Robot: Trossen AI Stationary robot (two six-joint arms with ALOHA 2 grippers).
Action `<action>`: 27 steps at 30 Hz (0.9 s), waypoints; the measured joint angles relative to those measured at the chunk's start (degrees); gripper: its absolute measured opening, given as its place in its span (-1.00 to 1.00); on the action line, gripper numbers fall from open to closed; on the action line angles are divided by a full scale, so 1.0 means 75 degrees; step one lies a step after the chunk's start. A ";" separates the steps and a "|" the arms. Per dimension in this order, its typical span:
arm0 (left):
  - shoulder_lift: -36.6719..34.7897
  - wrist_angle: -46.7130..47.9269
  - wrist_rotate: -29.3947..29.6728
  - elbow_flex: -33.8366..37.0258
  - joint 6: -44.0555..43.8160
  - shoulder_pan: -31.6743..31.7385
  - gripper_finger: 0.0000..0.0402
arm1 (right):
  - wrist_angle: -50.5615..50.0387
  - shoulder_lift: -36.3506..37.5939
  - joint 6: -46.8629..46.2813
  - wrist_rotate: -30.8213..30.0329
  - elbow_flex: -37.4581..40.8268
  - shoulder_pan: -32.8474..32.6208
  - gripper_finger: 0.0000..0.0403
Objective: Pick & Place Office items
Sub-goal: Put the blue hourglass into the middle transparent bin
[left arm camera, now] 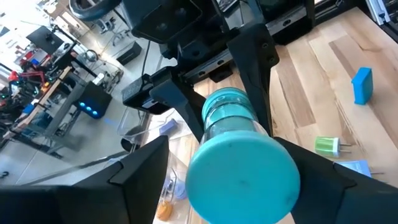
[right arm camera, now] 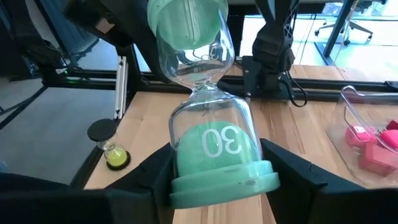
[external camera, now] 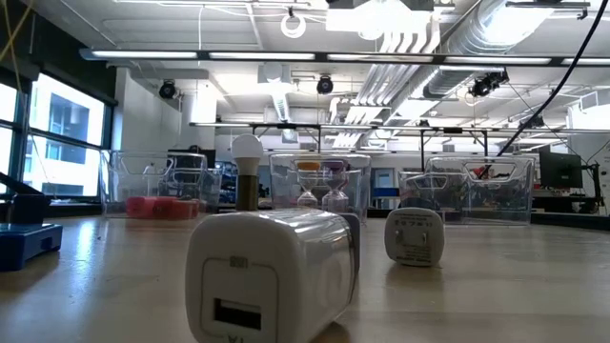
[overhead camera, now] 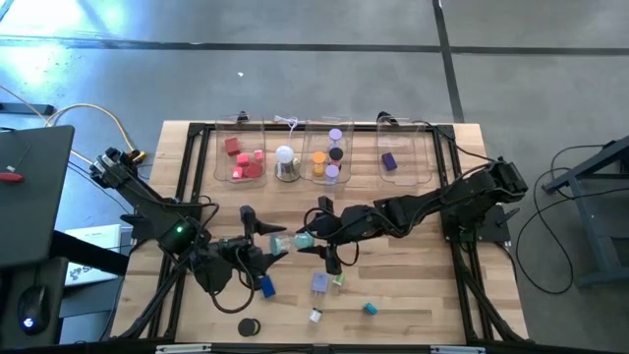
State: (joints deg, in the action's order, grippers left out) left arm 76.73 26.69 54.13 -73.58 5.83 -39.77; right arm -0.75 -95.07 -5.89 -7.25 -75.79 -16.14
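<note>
A glass hourglass point(right arm camera: 208, 118) with teal end caps and a "30" on its bulb hangs above the table's middle point(overhead camera: 295, 241), between my two grippers. My right gripper point(right arm camera: 221, 177) is shut on the end nearer the table's right. My left gripper point(left arm camera: 245, 180) is open around the other cap point(left arm camera: 242, 177). One finger point(left arm camera: 146, 177) stands apart from the cap by a visible gap. Whether the other finger point(left arm camera: 320, 180) touches it, I cannot tell. The low view shows neither gripper. My right gripper pinches the hourglass between its two fingers at the bulb marked "30" and its teal cap point(right arm camera: 186, 186). The fingers come from the table's right, slanting slightly down, along the hourglass's length. The hourglass is lifted clear of the table, its other end pointing toward my left gripper.
Clear bins along the far edge hold red and pink pieces point(overhead camera: 244, 160), orange and purple pieces point(overhead camera: 327, 157) and a purple block point(overhead camera: 389, 160); a white dome point(overhead camera: 285, 162) stands between them. Loose nearby: a blue block point(overhead camera: 266, 287), green plug point(overhead camera: 337, 281), teal piece point(overhead camera: 370, 309), black-capped hourglass point(overhead camera: 249, 326).
</note>
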 joint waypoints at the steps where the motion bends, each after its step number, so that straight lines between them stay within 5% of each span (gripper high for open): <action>1: 0.0000 -0.0009 0.0003 0.0000 0.0068 0.0000 0.35 | -0.0040 0.0000 -0.0004 -0.0038 0.0000 0.0000 -0.10; 16: -0.0051 0.0373 -0.0063 -0.0001 -0.0721 -0.0236 0.36 | -0.3123 0.0000 -0.1021 -0.3603 -0.0017 0.0030 -0.10; 27: -0.0955 0.3383 -0.1928 -0.0003 -0.3677 0.0828 0.36 | -0.6364 0.0000 -0.2033 -0.3872 -0.1546 0.1067 -0.10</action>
State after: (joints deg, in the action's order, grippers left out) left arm 69.56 52.06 39.67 -73.60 -21.75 -33.56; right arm -48.48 -95.07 -21.14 -36.29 -87.38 -8.14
